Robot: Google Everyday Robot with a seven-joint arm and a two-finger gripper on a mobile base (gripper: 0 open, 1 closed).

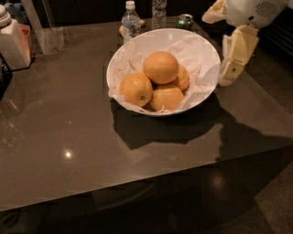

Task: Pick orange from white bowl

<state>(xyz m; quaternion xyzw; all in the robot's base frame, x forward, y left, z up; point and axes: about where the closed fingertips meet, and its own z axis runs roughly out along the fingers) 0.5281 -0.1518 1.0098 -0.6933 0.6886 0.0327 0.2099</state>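
The white bowl (203,51), lined with crumpled white paper, stands on the dark table toward the back. Several oranges lie in it. The orange (160,67), the biggest and roundest, sits on top of the pile. A slightly smaller orange with a dark stem dot (136,89) lies at its front left. My gripper (234,57), cream-white, hangs from the white arm at the upper right, just outside the bowl's right rim and higher than it. It holds nothing that I can see.
Two water bottles (131,20) (159,8) and a green can (185,20) stand behind the bowl. A white container (11,41) and a clear plastic holder (50,37) stand at the back left. The table's front edge (137,183) runs across the lower frame.
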